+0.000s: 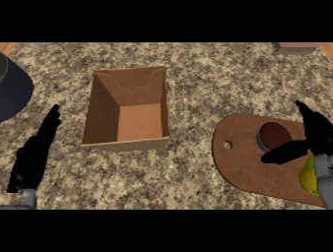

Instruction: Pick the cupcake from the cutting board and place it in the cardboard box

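Flanking brown round cupcake (273,136) on rounded wooden cutting board (246,170): open right robot hand (316,139).

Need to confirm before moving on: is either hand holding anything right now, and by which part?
Nothing is held. The right hand is open beside the cupcake on the cutting board; the left hand rests open by the cardboard box.

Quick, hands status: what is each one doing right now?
Left hand: open, fingers straight, holding nothing, left of the cardboard box.
Right hand: open beside the cupcake on the cutting board, not gripping.
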Robot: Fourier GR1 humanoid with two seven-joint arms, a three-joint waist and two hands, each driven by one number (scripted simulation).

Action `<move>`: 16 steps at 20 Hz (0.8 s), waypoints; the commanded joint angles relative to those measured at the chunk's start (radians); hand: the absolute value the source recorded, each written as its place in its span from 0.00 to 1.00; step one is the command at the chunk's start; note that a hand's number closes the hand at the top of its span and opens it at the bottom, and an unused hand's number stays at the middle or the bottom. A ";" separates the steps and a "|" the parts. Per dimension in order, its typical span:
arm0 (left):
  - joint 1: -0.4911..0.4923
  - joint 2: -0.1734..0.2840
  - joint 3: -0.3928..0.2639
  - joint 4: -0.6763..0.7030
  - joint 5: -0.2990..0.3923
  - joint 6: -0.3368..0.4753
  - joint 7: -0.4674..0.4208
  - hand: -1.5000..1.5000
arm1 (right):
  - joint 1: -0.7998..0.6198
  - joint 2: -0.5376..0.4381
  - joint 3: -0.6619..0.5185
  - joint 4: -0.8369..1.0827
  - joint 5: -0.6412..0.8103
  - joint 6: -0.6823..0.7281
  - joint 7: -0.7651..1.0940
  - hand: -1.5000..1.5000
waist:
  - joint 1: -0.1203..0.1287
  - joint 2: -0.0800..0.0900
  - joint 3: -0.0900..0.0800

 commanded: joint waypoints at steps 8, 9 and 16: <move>0.036 -0.044 0.024 -0.024 -0.042 -0.020 -0.006 0.50 | -0.015 0.097 -0.037 0.046 0.094 0.059 0.076 0.00 | 0.000 0.000 0.000; 0.037 -0.007 0.059 -0.040 -0.023 -0.054 -0.013 0.50 | 0.035 0.107 -0.032 0.066 0.109 0.032 0.005 0.00 | -0.001 0.000 0.000; 0.032 -0.033 0.078 -0.010 -0.046 -0.082 -0.030 0.50 | 0.019 0.138 -0.072 0.035 0.155 0.089 0.037 0.00 | -0.002 0.000 0.000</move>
